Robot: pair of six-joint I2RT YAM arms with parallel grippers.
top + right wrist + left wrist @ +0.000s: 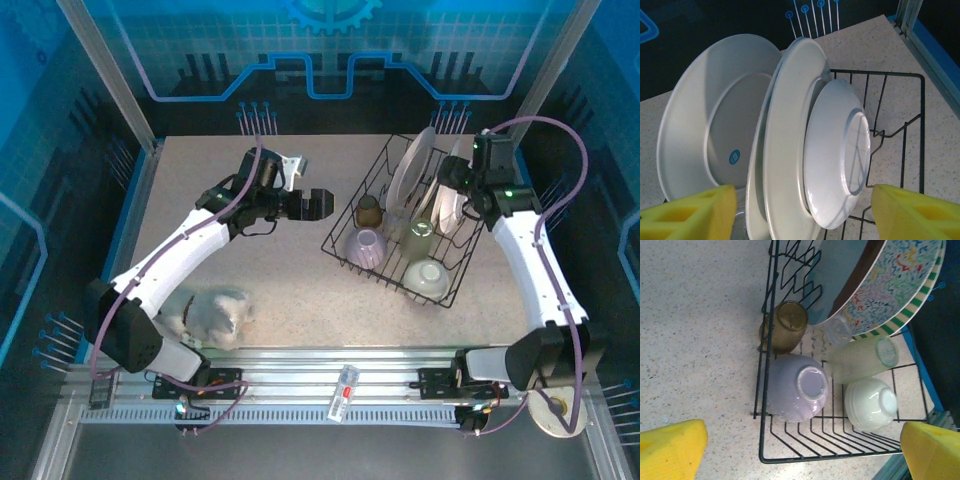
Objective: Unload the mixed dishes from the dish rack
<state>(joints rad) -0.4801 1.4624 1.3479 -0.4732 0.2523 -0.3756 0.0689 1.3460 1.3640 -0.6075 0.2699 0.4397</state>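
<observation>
Counter: a speckled beige counter [300, 290], bare across the left and middle; a ribbed metal rail [330, 385] runs along the bottom of the overhead view.
Room: dark walls lit blue with line patterns [300, 60] cross the top of the frame.
Rack: the black wire dish rack [395, 278] sits on the counter, right of centre.
Dishes: large white plates [715, 125] stand upright in the rack's upper part, beside a patterned plate with multicolour squiggles [890, 285]. A lilac bowl [795, 390] and a white bowl [870, 402] lie upside down in the lower part. A pale translucent cup [862, 357] stands upside down just above them, and a small brown cup [785, 325] stands at the left wall.
Around: a whitish crumpled plastic lump [215, 312] at lower left; a white tape ring [552, 405] at lower right.
Left tool [322, 203]: released, spread wide, over bare counter just left of the rack.
Right tool [448, 190]: above the plates, yellow fingers [690, 210] apart on either side of them, grasping nothing.
In the way: the rack's raised wire side stands between the left tool and the bowls.
</observation>
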